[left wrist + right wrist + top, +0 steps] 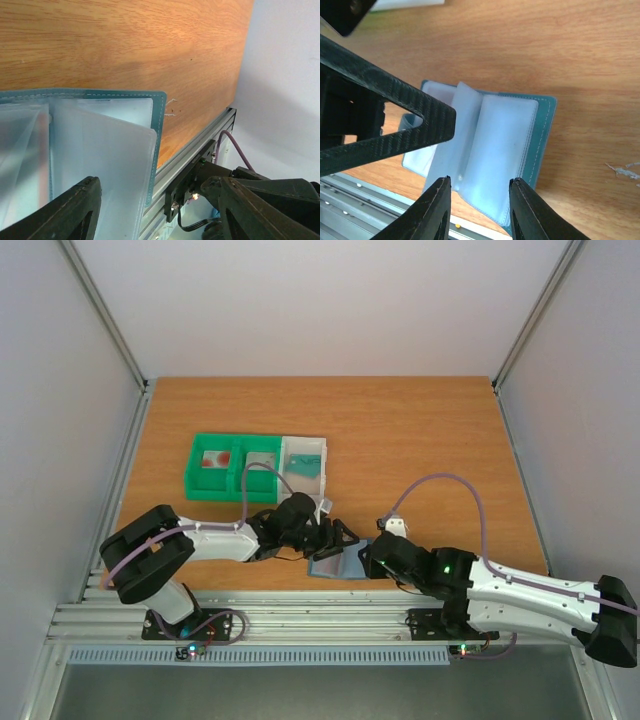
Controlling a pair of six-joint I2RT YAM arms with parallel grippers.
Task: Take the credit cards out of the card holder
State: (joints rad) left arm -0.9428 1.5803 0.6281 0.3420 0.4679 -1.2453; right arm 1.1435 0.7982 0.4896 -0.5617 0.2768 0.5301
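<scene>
Wooden tabletop (420, 430), walled in white on three sides, is carrying the whole scene. At its near edge the card holder (335, 568) is lying open, just short of the aluminium rail (300, 610) and between the two grippers.

From overhead it is showing only as a small blue-grey patch. The right wrist view is revealing its teal stitched cover and clear sleeves fanning upward. The left wrist view is showing one corner sitting close to the table edge. Whether the sleeves are holding anything cannot be told.

The credit cards are appearing only from overhead. A pale one with a red mark (217, 458) is lying in the green tray (200, 485), and a teal one (303, 466) in the white tray (318, 445).

The left arm is lying low and reaching rightward. The left gripper (340, 540) is hovering over the holder, its fingers (70, 215) spread wide around nothing. The right arm is reaching leftward. The right gripper (368, 560) is hanging over the holder's right half, its fingers (437, 210) narrowly apart with sleeves showing in the gap; contact cannot be told.

Bare wood is showing right of the holder and beyond the trays.
</scene>
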